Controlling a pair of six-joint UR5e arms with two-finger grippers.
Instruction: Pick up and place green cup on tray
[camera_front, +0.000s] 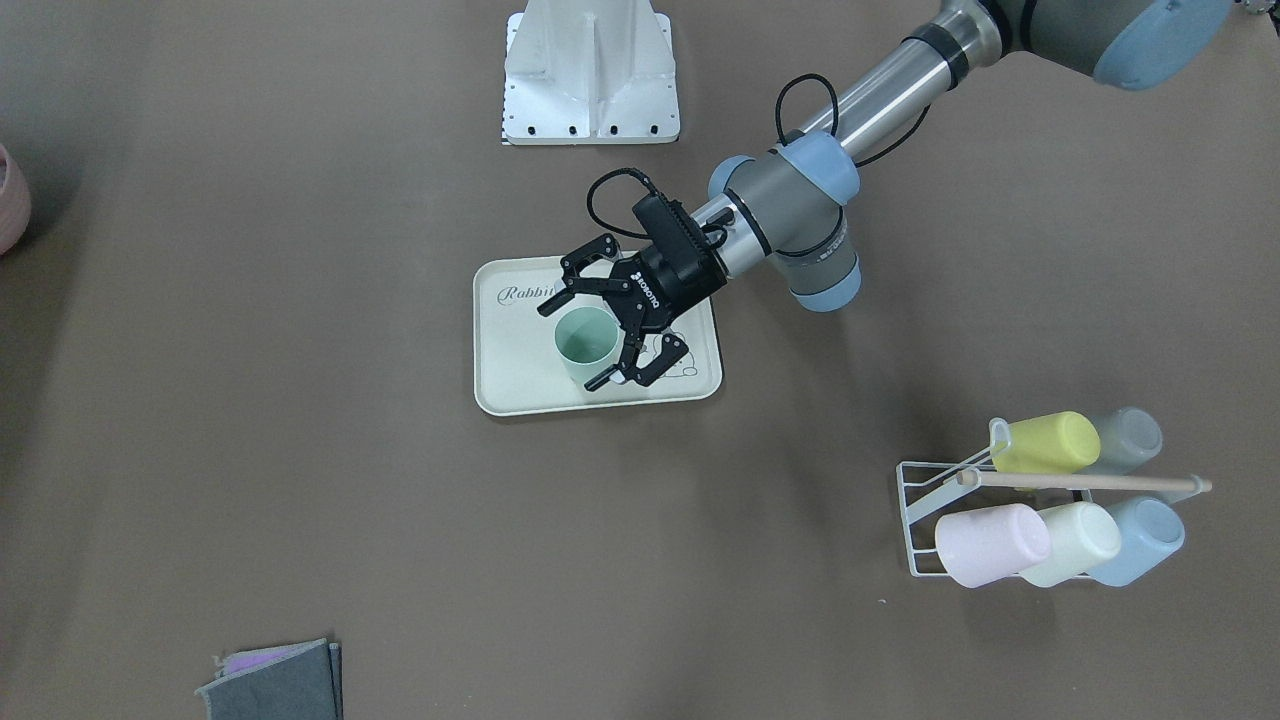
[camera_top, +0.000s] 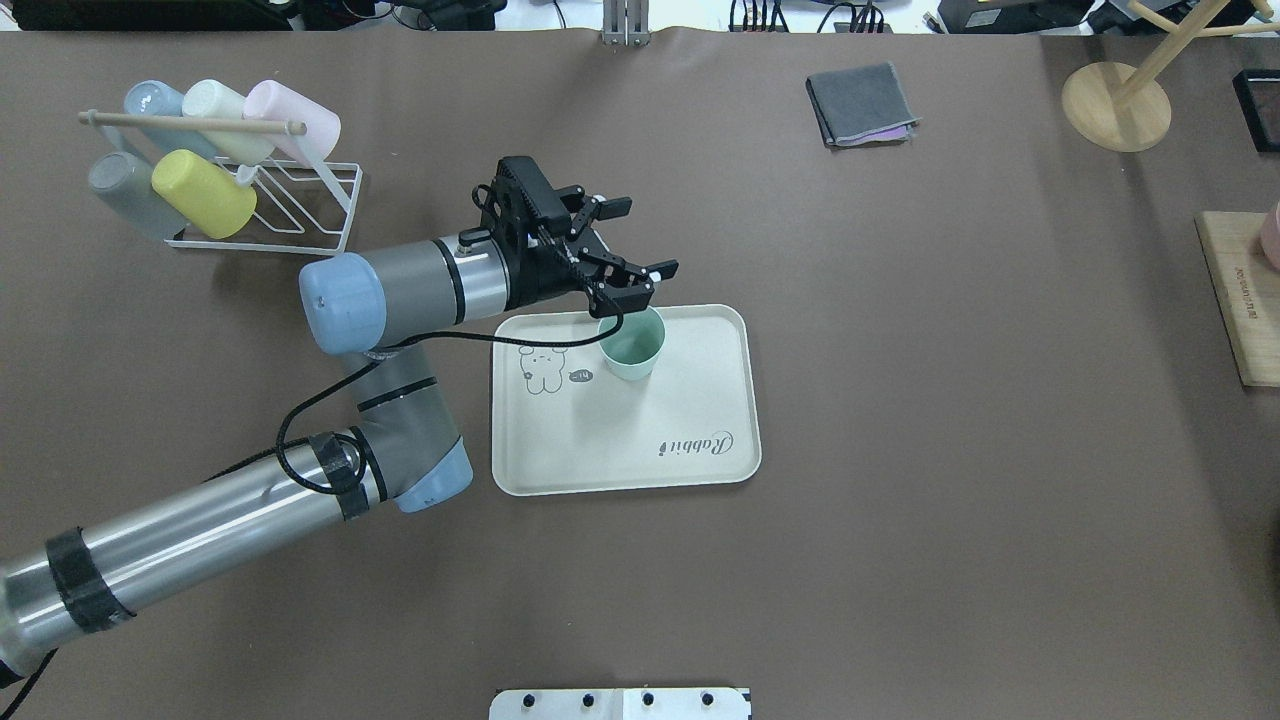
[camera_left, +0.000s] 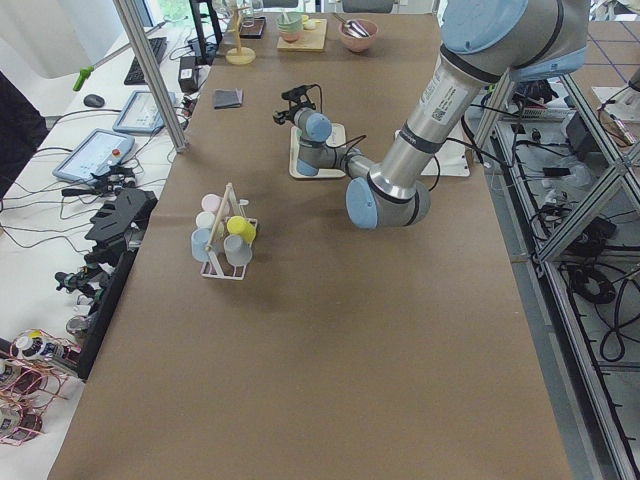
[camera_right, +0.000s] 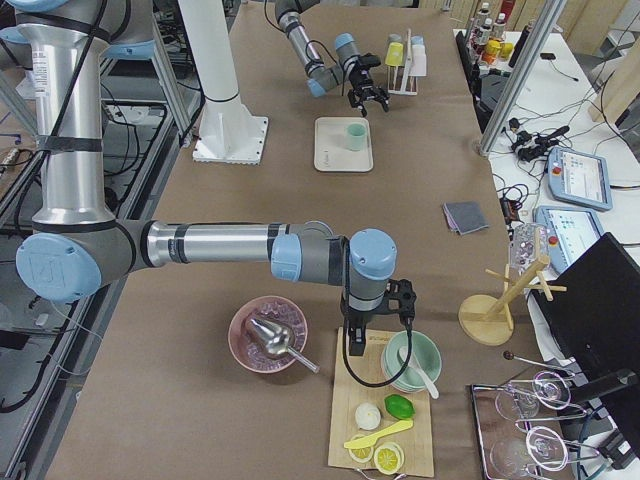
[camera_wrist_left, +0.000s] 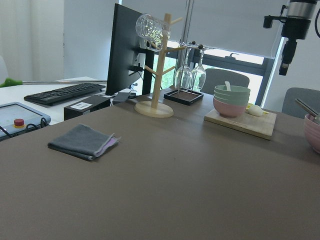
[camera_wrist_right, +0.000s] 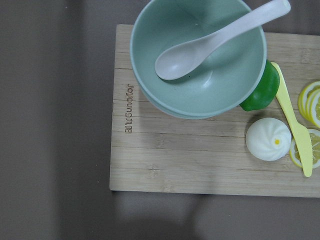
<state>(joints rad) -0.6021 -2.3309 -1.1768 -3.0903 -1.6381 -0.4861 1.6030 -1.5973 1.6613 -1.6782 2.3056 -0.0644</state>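
- Wire rack (camera_top: 300, 200): holds other cups lying on their sides. It sits well apart from the jaws, back along the left arm's side, and is no part of the task.
- Left gripper (camera_front: 569, 347): its jaws are spread wide and hold nothing. They point mostly sideways over the tray's edge farthest from the robot.
- Green cup (camera_front: 590, 338): stands upright with its mouth up, beneath the open jaws. Its long axis is vertical. The right-side view suggests a gap between fingertips and rim, so the cup is judged released.
- Tray (camera_top: 700, 440): lies flat on the table below the jaws and carries the cup beside its animal drawing.
- Right gripper (camera_right: 378, 325): hangs over a wooden board (camera_right: 415, 440), well apart from the cup. Its jaws are open. The left arm is much the nearer.
- Judgement: placement looks complete, and withdrawing straight up would keep the fingers clear of the rim.
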